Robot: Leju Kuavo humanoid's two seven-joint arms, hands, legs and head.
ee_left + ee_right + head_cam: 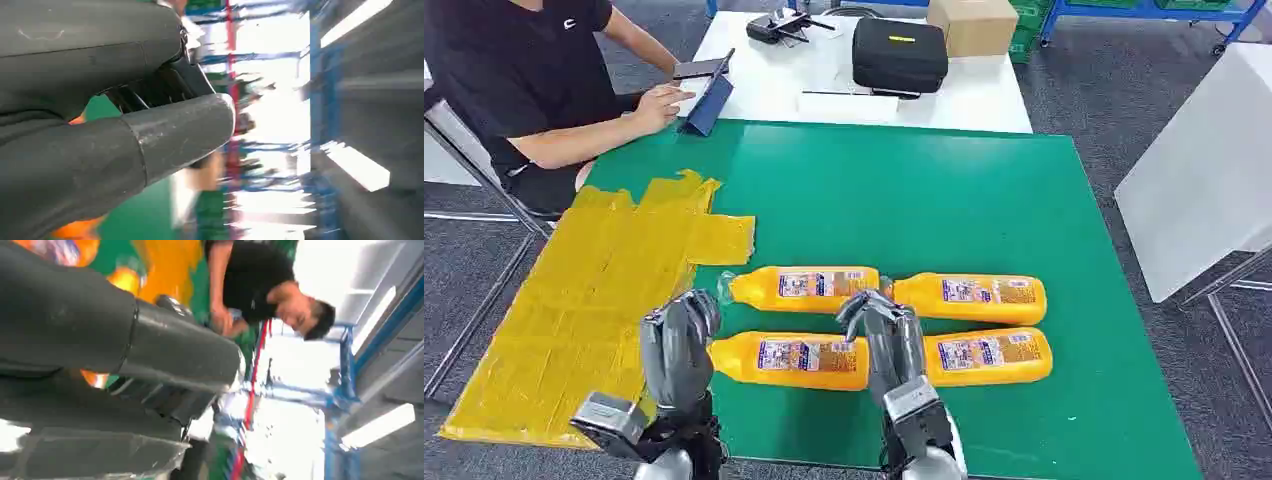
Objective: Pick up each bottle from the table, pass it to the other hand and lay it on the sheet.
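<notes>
Item 1, bottles: you have four orange bottles lying on their sides on the green table (944,190), in two rows of two. Far row: far left bottle (802,288) and far right bottle (972,298), set end to end. Near row: near left bottle (789,360) and near right bottle (994,355). None lies on the sheet.

Item 2, yellow sheet (594,300): spread over the table's left edge, just beside the caps of the two left bottles.

Item 3, left hand (679,345): raised at the cap end of the near left bottle, fingers curled over at the top. You cannot tell from any view whether it touches or grips the bottle.

Item 4, right hand (886,335): raised over the gap between the two near bottles, fingers bent forward, nothing visibly held; whether it is closed cannot be told.

Item 5, surroundings: a person in a black shirt (524,70) sits at the far left with a hand on a tablet (709,95). On the white table (774,80) beyond stand a black case (899,52) and a cardboard box (972,25).
</notes>
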